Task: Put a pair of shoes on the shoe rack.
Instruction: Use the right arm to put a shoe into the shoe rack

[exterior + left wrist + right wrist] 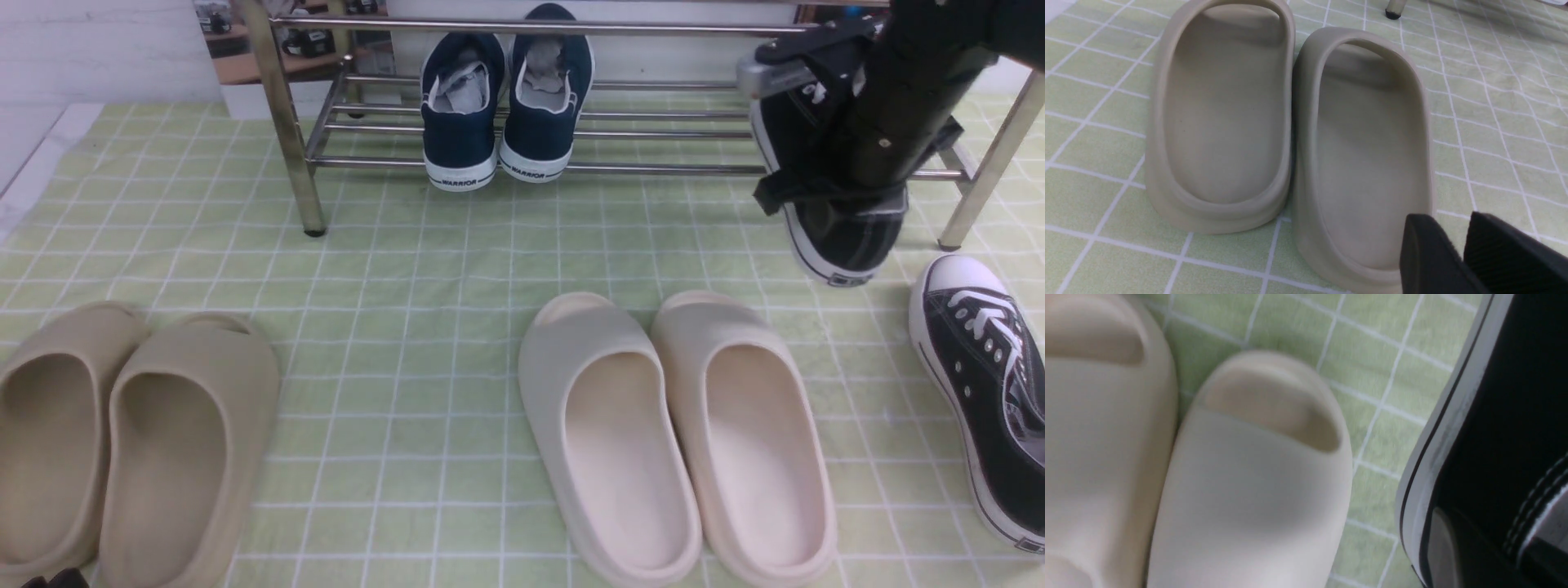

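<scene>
Holding black sneaker (849,241) tilted at shoe rack (653,169) right end, right gripper (841,196) clenched; left gripper (1447,224) nearly closed, empty.

navy sneakers (506,114) occupy the shoe rack's (653,169) left; rails right of them lie bare.

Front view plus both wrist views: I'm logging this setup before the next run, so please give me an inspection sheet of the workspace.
Surface: green checked cloth, lying flat.
Job's things: held black sneaker tilted at the right end of the shoe rack; second black sneaker on the cloth.
Clutter: navy sneakers on the rack; beige slides and cream slides on the cloth.
Grippers: right gripper shut on the held black sneaker; left gripper part open, empty, near the beige slides.
Cables: nothing seen.
Surroundings: white wall behind.
</scene>
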Robot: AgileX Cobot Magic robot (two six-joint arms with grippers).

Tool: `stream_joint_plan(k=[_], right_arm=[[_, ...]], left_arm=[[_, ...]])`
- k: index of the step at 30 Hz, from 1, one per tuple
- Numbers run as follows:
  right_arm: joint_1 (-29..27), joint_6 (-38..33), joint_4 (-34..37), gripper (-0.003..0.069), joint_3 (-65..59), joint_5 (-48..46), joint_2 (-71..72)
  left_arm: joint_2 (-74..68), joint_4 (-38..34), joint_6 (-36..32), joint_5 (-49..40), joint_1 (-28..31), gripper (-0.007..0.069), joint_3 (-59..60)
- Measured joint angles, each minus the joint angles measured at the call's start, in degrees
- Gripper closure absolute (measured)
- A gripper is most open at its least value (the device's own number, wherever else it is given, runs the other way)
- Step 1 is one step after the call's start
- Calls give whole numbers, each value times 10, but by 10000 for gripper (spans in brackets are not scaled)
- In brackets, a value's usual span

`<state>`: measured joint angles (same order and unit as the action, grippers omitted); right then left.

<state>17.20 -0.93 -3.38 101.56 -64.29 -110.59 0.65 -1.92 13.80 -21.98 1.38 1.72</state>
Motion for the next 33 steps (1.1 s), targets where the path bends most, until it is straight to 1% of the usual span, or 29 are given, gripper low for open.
stream_joint_plan(k=[6, 12, 17, 25, 27, 29, 31, 32, 33], right_arm=[[0, -22, -2, 638, 121, -16, -86], [0, -24, -23, 638, 200, -15, -144], [0, -24, -32, 638, 223, 2, -168], [0, -24, -41, 629, 224, 32, -174], [0, -24, -41, 610, 224, 32, -174], [0, -24, -44, 571, 227, 27, -174], [0, -24, -49, 499, 234, 14, -172], [0, -24, -49, 491, 235, 13, -171], [0, -24, -50, 428, 241, -3, -167]], left_arm=[[0, 0, 0, 0, 0, 452, 0], [0, 0, 0, 0, 0, 444, 0], [0, 0, 0, 0, 0, 441, 0], [0, 0, 0, 0, 0, 436, 0], [0, 0, 0, 0, 0, 432, 0], [0, 0, 0, 0, 0, 428, 0], [0, 0, 0, 0, 0, 427, 0], [0, 0, 0, 0, 0, 426, 0], [0, 0, 0, 0, 0, 425, 0]])
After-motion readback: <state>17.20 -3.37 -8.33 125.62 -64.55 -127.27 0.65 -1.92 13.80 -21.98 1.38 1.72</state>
